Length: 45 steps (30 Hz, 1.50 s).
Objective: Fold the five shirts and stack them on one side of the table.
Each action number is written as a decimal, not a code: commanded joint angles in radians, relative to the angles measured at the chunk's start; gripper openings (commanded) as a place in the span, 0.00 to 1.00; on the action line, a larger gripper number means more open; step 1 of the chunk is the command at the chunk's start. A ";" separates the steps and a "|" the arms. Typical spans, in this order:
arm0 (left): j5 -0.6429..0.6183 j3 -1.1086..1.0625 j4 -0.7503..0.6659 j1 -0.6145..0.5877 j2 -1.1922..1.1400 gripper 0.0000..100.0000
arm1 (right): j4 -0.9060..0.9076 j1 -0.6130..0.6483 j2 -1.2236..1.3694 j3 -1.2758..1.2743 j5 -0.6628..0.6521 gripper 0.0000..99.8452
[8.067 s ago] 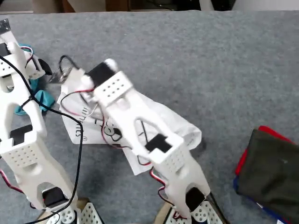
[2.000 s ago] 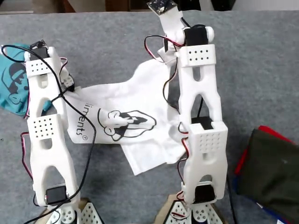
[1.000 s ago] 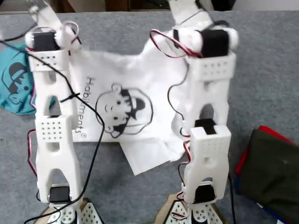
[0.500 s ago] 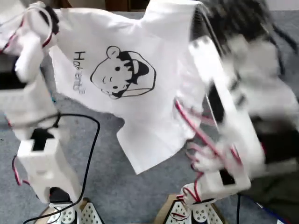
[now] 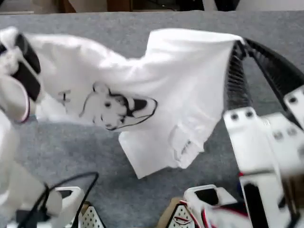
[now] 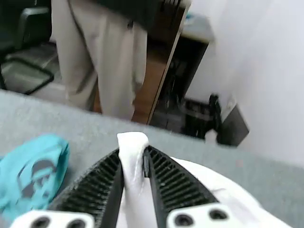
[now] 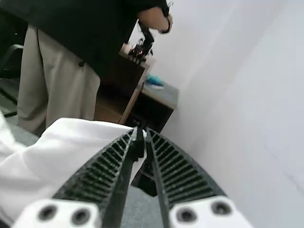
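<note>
Tabletop point(image 5: 156, 19) in grey runs under the high view, with both arm bases at the near edge. The right arm's big white links crowd the lower right and cover that side of the table. The white shirt point(image 5: 190, 80) hangs in the air, stretched wide between the arms, with its lower part drooping toward the table. A black cartoon-face print point(image 5: 118, 107) shows on it, creased and partly folded in. The left arm point(image 5: 19, 80) meets one upper corner. The right gripper point(image 5: 239, 47) has its ribbed black fingers pinched on the other.

In the left wrist view, a teal shirt point(image 6: 33, 166) lies crumpled on the table well off to one side, and a dark cabinet point(image 6: 166, 71) stands behind. The left gripper point(image 6: 133, 156) is clamped on a bunched white fold that pokes out past its tips.

In the right wrist view, a pale wall point(image 7: 247, 95) fills the background. White cloth billows to one side of the fingers, which are pressed together on its edge.
</note>
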<state>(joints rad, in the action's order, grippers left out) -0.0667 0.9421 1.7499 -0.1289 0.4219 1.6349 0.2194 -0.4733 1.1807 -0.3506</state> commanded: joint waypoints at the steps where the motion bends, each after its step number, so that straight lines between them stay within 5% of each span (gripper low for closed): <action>1: 0.034 -0.272 0.009 0.006 0.151 0.02 | -0.100 0.010 -0.065 -0.111 -0.040 0.00; 11: 0.109 -0.709 -0.104 -0.034 0.366 0.02 | -0.287 0.010 -0.025 -0.156 -0.218 0.00; 17: 0.107 -0.778 -0.256 -0.061 0.469 0.02 | -0.474 0.013 0.016 -0.156 -0.354 0.00; 27: 0.107 -0.769 -0.267 -0.054 0.521 0.02 | -0.732 0.104 0.027 -0.162 -0.440 0.00; 39: 0.107 -0.833 -0.261 -0.061 0.535 0.02 | -0.299 0.162 0.018 -0.154 -0.310 0.00; 45: 0.107 -0.921 -0.298 -0.060 0.526 0.02 | -0.209 0.071 0.036 -0.194 -0.224 0.00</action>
<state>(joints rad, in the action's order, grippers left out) 0.0361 0.0583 1.4968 -0.1811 0.9559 1.4093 0.3330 -0.4519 1.0165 -0.6099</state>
